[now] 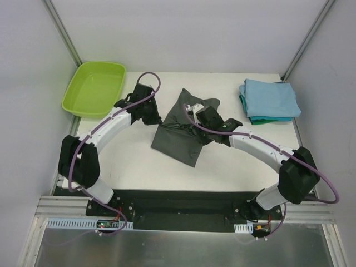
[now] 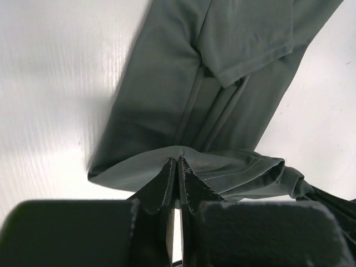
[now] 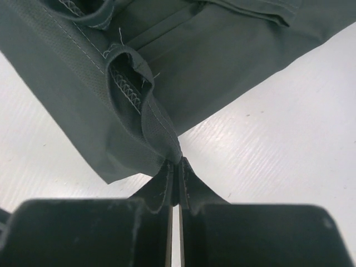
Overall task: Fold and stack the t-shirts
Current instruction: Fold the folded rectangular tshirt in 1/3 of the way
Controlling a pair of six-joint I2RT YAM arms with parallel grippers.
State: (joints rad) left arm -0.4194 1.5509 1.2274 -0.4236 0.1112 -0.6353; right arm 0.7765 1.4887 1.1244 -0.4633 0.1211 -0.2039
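The dark charcoal-grey t-shirt [image 1: 181,128] lies bunched and partly lifted at the table's middle. My left gripper [image 1: 153,118] is shut on its left edge; the left wrist view shows the cloth [image 2: 183,111] pinched at my fingertips [image 2: 178,161]. My right gripper [image 1: 196,114] is shut on a stitched hem of the same shirt [image 3: 150,117], gripped at the tips [image 3: 179,162]. A folded light blue t-shirt [image 1: 270,97] lies on a folded teal one [image 1: 267,118] at the back right.
A lime-green plastic tub [image 1: 94,88] stands at the back left corner. White table [image 1: 139,167] in front of the shirt. Grey walls and metal frame posts close in both sides.
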